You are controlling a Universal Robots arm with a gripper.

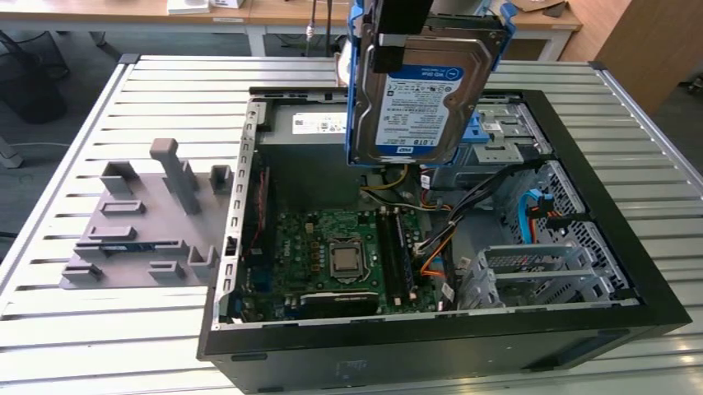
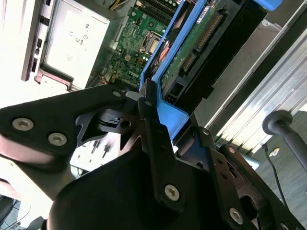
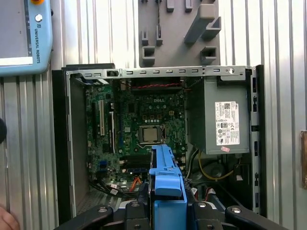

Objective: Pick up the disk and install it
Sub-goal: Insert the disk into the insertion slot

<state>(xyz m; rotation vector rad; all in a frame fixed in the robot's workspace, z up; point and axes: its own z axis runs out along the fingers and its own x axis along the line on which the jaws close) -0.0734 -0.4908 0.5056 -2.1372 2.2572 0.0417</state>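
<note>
Exterior view: we are holding the hard drive (image 1: 423,99) upright over the open computer case's (image 1: 384,362) edge beside the power supply (image 1: 313,156). Our gripper (image 3: 167,201) is clamping its fingers on the drive's blue rail (image 3: 165,167) in the first wrist view.

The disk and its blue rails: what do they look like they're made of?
Casing of the disk: looks like bare silver metal, with a dull grey sheen around a paper-looking white and blue label. Its blue rails: probably moulded plastic, judging by the uniform colour, soft gloss and rounded edges.
</note>
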